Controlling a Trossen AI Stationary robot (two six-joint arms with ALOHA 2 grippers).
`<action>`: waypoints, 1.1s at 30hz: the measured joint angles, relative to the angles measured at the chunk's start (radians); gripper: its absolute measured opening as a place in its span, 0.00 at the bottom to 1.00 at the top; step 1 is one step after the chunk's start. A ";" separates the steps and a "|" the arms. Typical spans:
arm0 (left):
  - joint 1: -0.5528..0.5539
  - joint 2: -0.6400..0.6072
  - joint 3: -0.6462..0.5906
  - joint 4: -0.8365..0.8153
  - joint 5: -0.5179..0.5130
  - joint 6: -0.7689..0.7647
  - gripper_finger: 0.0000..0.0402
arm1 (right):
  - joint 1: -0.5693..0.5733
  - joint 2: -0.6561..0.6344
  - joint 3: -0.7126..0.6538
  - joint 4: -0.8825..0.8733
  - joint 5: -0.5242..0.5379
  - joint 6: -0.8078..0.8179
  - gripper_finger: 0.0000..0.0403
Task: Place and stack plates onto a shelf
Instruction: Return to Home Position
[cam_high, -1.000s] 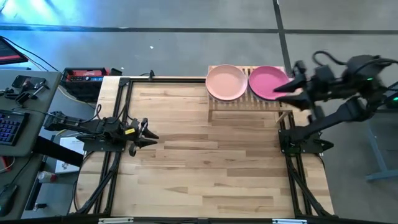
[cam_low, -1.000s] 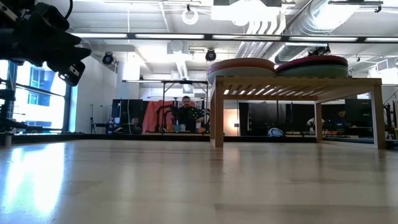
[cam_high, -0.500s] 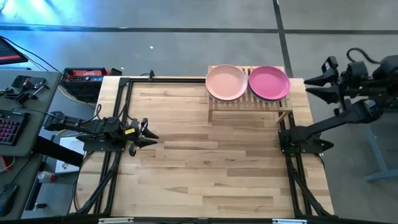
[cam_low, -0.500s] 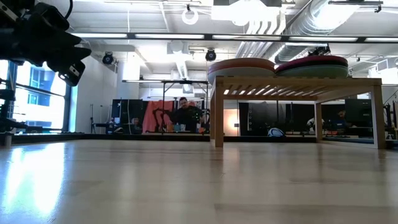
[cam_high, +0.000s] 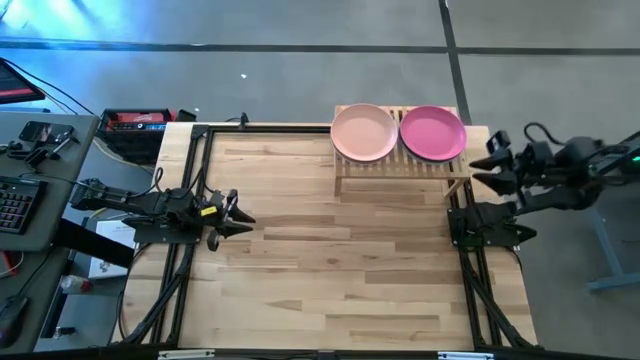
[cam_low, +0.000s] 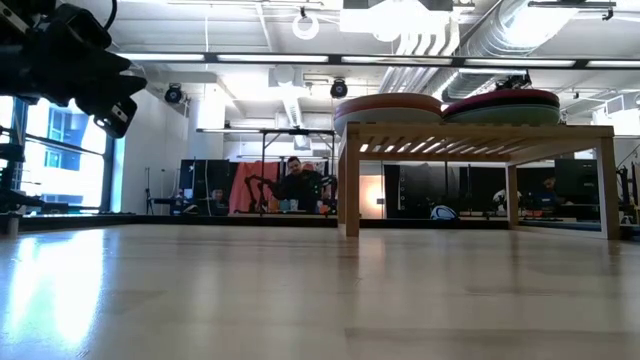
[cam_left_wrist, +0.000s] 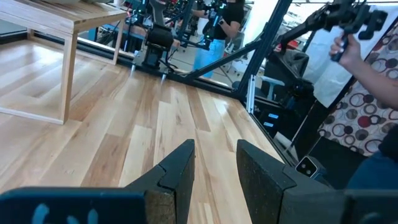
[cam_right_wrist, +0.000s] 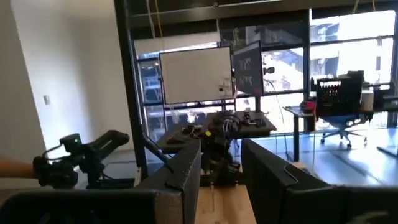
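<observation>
A small bamboo-slat shelf (cam_high: 400, 166) at the pale wooden table's (cam_high: 340, 260) far edge bears two stacks, topped by a round matte peach plate (cam_high: 363, 132) and a round magenta plate (cam_high: 432, 133). The left gripper (cam_high: 240, 212) hovers by the table's left edge, the right gripper (cam_high: 488, 163) beyond its right edge, both with fingers parted, empty.

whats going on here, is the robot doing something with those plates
Nothing is being handled right now. Two plate stacks sit side by side on the bamboo shelf at the far edge of the table, topped by a peach plate and a magenta plate. The right gripper hangs open and empty just off the table's right side, near the shelf. The left gripper waits open at the left edge.
</observation>
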 joint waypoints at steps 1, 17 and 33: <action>0.000 0.000 0.000 0.000 0.000 0.000 0.27 | 0.000 -0.027 -0.036 0.016 0.000 0.011 0.26; 0.000 0.000 0.000 -0.002 0.000 0.000 0.27 | 0.000 -0.201 -0.521 0.216 0.091 0.066 0.26; 0.000 0.000 0.000 -0.016 0.000 0.001 0.27 | 0.000 -0.200 -0.889 0.598 0.000 0.085 0.26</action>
